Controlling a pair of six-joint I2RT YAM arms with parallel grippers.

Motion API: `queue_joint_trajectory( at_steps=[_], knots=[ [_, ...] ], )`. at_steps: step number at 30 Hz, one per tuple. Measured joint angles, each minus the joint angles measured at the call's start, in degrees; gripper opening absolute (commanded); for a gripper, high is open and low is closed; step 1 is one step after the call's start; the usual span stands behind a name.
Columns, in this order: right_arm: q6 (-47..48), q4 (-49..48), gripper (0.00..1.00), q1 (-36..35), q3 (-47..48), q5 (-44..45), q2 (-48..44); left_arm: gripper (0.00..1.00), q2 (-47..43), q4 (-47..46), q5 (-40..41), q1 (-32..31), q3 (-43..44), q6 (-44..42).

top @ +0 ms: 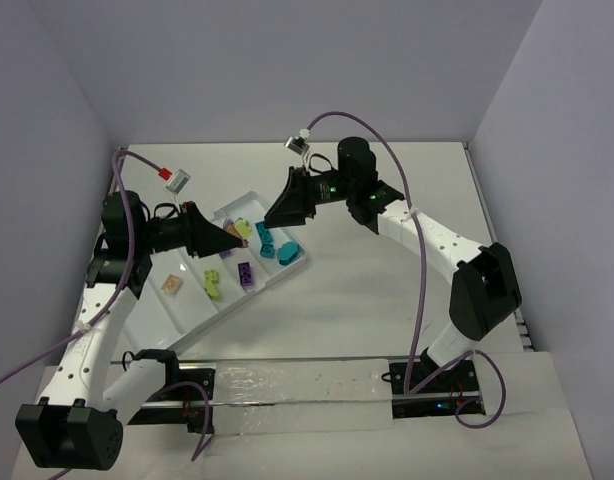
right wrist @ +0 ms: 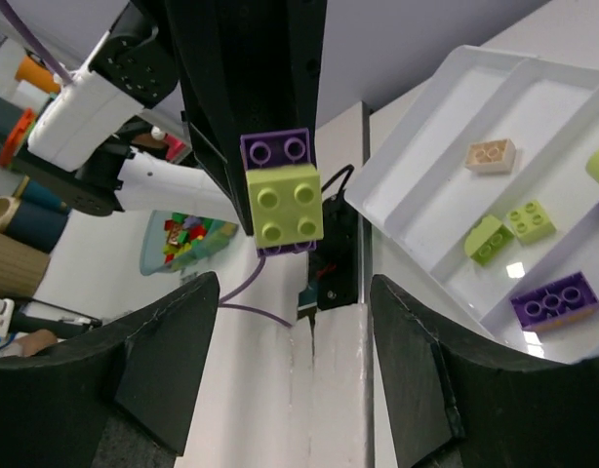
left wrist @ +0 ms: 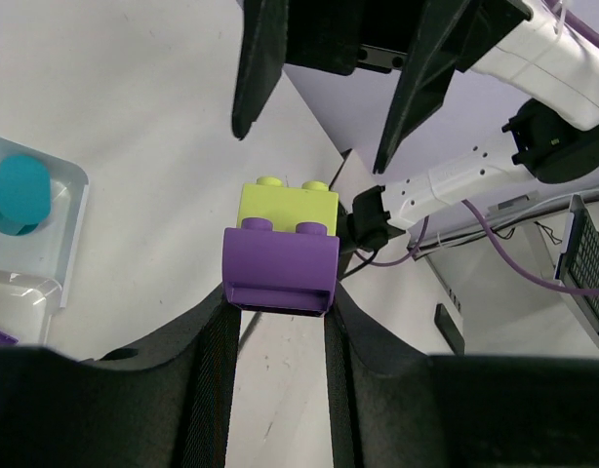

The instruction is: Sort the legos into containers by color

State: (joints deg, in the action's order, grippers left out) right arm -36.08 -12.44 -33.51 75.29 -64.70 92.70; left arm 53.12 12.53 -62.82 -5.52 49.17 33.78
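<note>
**Top external view.** The left gripper [top: 225,234] is positioned over the far part of the tray [top: 152,322]. The right gripper [top: 274,218] faces it from just beside. What sits at the left fingertips is too small to be read here. Five compartments are counted. From the near end they hold nothing, a beige brick [top: 172,285], loose lime-green bricks [top: 212,283], a loose purple brick [top: 245,273] and three teal bricks [top: 266,238].

**Left wrist view.** The left gripper is clenched on a purple brick [left wrist: 280,268]. A lime-green brick [left wrist: 288,205] is stacked on its far side, so the pair's long axis runs straight out from the fingers toward the right gripper. The right jaws are seen released and spread, beyond the pair, with nothing between them.

**Right wrist view.** The pair is seen ahead of the right fingers [right wrist: 163,370], with the studs of the lime-green brick turned toward the camera. It lies in front of the gap, not within it. The lime-green brick is the nearer one to the right arm. An advance along the pair's axis is judged necessary until that brick sits between the jaws, followed by closure and a pull to separate the two colours.
</note>
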Motion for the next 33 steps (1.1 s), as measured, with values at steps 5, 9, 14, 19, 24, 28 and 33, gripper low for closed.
queue_joint_trajectory(
  at_steps=[5,9,14,19,24,28,33],
  knots=[
    [-2.65,-1.46,0.73,-1.50,2.87,-0.51,3.60,0.00,-0.11,0.02,-0.91,0.00,0.00,-0.15],
    [-4.46,-2.56,0.72,-2.90,4.78,-0.93,5.79,0.00,-0.11,0.04,-1.06,0.00,0.00,-0.21],
    [-5.31,-3.38,0.64,-4.58,7.22,-2.21,7.11,0.00,-0.11,0.04,-1.08,0.00,0.00,-0.29],
    [-5.47,-3.77,0.56,-5.67,8.30,-3.43,8.20,0.00,-0.11,0.07,-1.09,0.00,0.00,-0.58],
    [-7.46,-5.66,0.25,-6.10,8.30,-3.79,9.43,0.00,-0.12,0.06,-1.56,0.00,0.00,-0.65],
    [-7.35,-8.20,0.00,-6.06,7.88,-4.44,9.77,0.00,-0.22,0.43,-2.16,0.07,0.00,-0.04],
    [-7.57,-8.67,0.00,-5.35,5.70,-2.58,9.18,0.00,-0.24,3.07,-0.32,-0.01,0.15,-2.47]
  ],
)
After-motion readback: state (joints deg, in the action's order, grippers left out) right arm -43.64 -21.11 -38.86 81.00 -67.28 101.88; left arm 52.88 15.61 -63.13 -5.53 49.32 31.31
